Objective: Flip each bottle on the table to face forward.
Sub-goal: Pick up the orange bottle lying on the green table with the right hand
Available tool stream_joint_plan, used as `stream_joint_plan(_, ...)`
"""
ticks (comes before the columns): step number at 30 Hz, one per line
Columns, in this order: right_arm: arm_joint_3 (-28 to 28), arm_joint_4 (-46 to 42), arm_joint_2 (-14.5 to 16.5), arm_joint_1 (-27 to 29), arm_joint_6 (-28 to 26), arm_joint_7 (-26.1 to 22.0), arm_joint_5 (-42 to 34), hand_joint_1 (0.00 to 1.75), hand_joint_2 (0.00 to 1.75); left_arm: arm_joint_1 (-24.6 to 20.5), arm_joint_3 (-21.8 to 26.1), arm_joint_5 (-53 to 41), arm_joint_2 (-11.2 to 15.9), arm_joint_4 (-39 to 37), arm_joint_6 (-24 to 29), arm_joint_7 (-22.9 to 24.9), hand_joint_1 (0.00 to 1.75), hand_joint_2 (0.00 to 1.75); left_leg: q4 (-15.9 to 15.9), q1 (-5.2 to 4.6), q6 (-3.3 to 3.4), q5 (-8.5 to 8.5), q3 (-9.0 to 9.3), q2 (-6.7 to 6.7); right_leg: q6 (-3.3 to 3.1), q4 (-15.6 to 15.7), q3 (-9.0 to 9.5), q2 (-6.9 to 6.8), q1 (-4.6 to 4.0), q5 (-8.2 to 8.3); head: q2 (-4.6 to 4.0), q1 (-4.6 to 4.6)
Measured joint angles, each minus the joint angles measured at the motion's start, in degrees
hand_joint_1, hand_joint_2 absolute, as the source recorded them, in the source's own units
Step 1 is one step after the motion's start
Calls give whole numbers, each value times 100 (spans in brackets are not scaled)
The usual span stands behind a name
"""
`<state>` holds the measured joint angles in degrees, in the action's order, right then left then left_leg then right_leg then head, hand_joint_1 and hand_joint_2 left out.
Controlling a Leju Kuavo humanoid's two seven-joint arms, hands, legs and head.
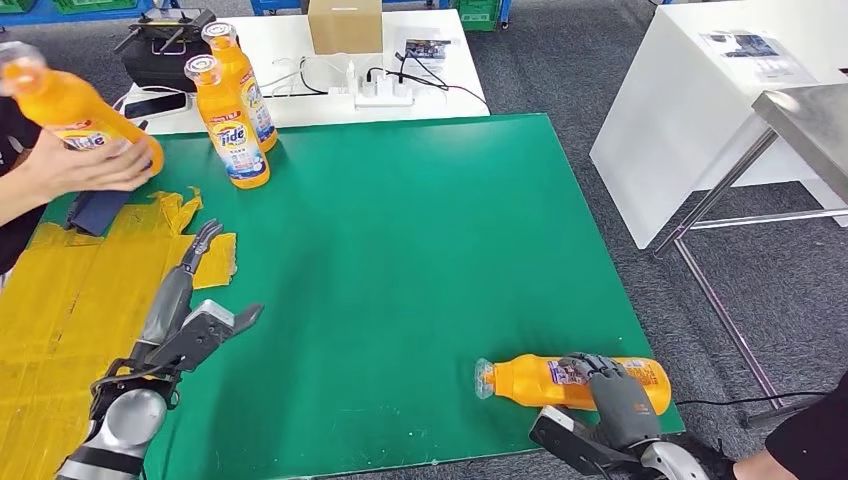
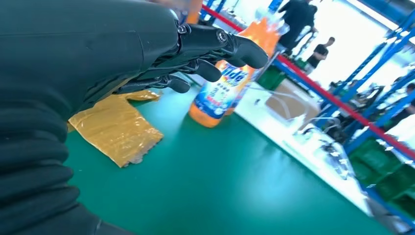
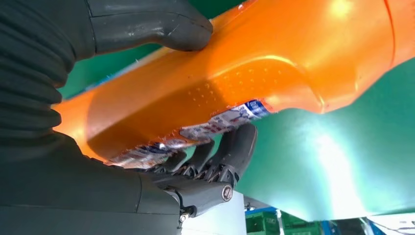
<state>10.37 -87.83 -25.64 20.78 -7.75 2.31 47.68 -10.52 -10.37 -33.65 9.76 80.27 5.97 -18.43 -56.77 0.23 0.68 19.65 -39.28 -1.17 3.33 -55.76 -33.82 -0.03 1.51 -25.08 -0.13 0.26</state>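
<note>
Item 1. Right hand (image 1: pixel 612 392), at 5 o'clock on the green tabletop (image 1: pixel 420 250): fingers wrapped over the waist of a lying orange bottle (image 1: pixel 530 380), thumb on one side, darker fingers (image 3: pixel 230 152) curled under the label on the other. The bottle lies on its side along the near edge, cap end toward 9 o'clock, and appears just clear of the tabletop in the right wrist view. Handling advice: the shell is glossy and waisted, so keep the grip at the narrow part; roll about the long axis until the printed label faces up, then set down well in from the near edge.

Item 2. Left hand (image 1: pixel 205 290), at 8 o'clock: holds nothing, fingers spread loosely, hovering beside torn yellow sheeting (image 1: pixel 80 290).

Item 3. Two upright bottles (image 1: pixel 232 130), at 11 o'clock, touching or nearly so, labels visible.

Item 4. A person's hand (image 1: pixel 85 165), at 10 o'clock, holds a tilted bottle (image 1: pixel 70 110) at the far left.
</note>
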Motion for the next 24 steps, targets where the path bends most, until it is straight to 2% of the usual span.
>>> stream_joint_plan(8,-152,28,293,-90,-4,-117,162,174,175,393,101,382,-27,814,-193,-115,0,175,1,2,-1,0,7,-2,-5,-1,11,-1,-5,-8,0,1)
stream_joint_plan(15,-216,-4,690,-166,-240,-184,502,175,175,893,146,1064,-215,1495,-657,-273,0,175,1,0,-4,7,7,-3,-3,0,11,-1,-1,-9,0,1)
stream_joint_plan(20,-301,-156,1250,-294,-865,-660,506,175,175,1192,113,1537,-314,1899,-1116,-279,0,175,2,1,-7,8,6,-2,-3,-1,10,-1,-4,-9,0,-1)
stream_joint_plan(24,-346,-276,1621,-450,-1047,-854,419,175,175,1283,91,1672,-344,2044,-1255,-271,0,175,2,3,-8,7,8,-4,-4,-2,11,-1,-6,-10,0,-2)
